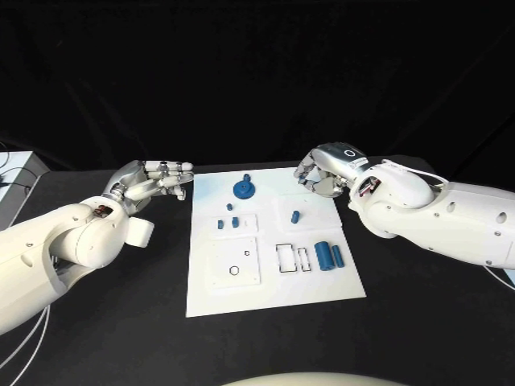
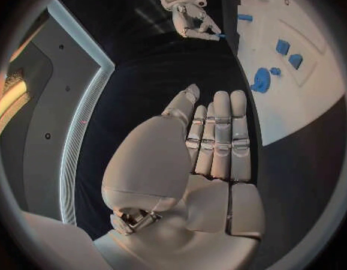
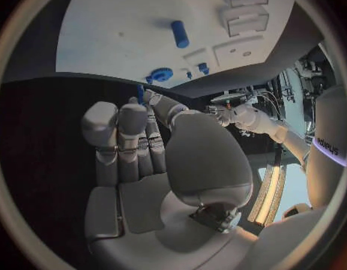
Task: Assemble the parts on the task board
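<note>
The white task board [image 1: 269, 281] lies in the middle of the black table. On it are a blue gear [image 1: 246, 190], a small blue block [image 1: 296, 215], small blue pegs [image 1: 228, 223] and two blue cylinders [image 1: 331, 256]. My left hand [image 1: 153, 181] hovers just off the board's far left corner, fingers straight and together, holding nothing [image 2: 218, 138]. My right hand [image 1: 325, 173] is at the board's far right corner with fingers curled. It pinches a small blue part [image 3: 140, 93] at its fingertips, and the left wrist view also catches that small blue part [image 2: 220, 36].
A white box [image 1: 2, 189] with cables stands at the table's left edge. The board carries raised white plates [image 1: 234, 261] and an open rectangular frame [image 1: 288, 257] near its middle. Bare board lies toward its near edge.
</note>
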